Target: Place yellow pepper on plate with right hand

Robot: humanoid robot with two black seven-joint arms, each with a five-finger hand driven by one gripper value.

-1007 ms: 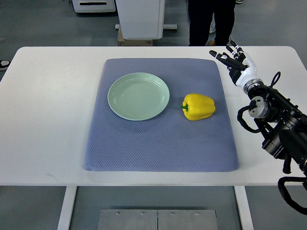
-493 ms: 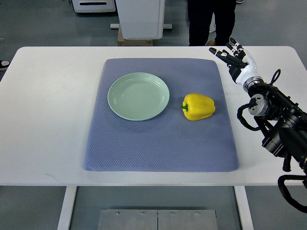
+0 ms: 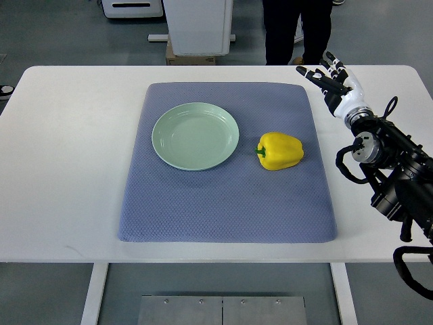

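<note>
The yellow pepper (image 3: 279, 150) lay on its side on the blue-grey mat (image 3: 226, 210), with its green stem pointing toward the plate (image 3: 195, 135), and nothing was touching it. The plate, pale green and with nothing on it, sat on the same mat just beside the pepper, on the left of it in the top view, with only a narrow strip of mat between them. The mat itself covered the middle of the white table (image 3: 67, 169). My right hand (image 3: 333, 83) was over the far right part of the table, beyond the mat's far right corner and well apart from the pepper; its fingers (image 3: 316, 76) were spread open and held nothing, and the arm came in from the right edge of the picture. I saw no left arm in this view. Behind the table I could see the legs of a person (image 3: 294, 30) and a white machine base (image 3: 198, 27). By my judgement the task was only at its beginning: the pepper was not yet grasped, so I had the reach, the grasp, the lift, the short carry to the plate and the release all left to do.
</note>
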